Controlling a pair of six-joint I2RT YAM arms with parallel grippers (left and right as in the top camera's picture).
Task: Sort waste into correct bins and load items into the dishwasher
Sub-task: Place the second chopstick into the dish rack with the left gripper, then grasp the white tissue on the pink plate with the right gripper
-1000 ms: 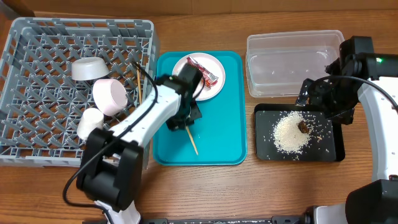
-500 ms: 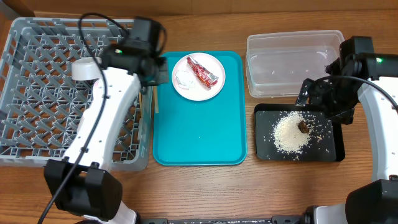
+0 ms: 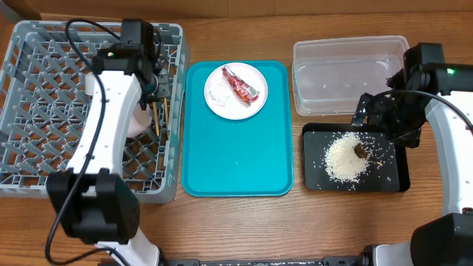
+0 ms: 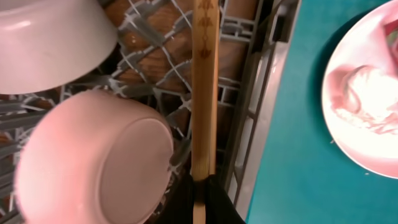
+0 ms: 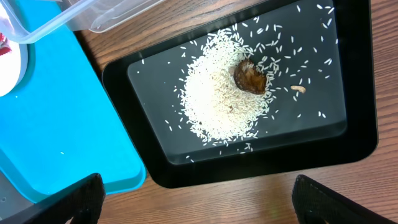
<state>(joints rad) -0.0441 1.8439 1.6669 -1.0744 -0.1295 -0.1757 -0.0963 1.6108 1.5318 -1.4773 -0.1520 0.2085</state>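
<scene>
The chopstick (image 4: 204, 93) is pinched in the left tool (image 4: 202, 193), the rack (image 4: 249, 37) beneath it and the pink bowl (image 4: 93, 155) just to its left — the loading step. Next, I judge: lower, then release between pegs. Right tool (image 5: 199, 205) hangs spread.

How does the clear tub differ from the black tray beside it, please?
The clear tub is see-through and looks deeper; the black tray is opaque and shallow. The clear tub looks empty, whereas the black tray holds rice and a brown lump. Both are rectangular with rounded corners.
</scene>
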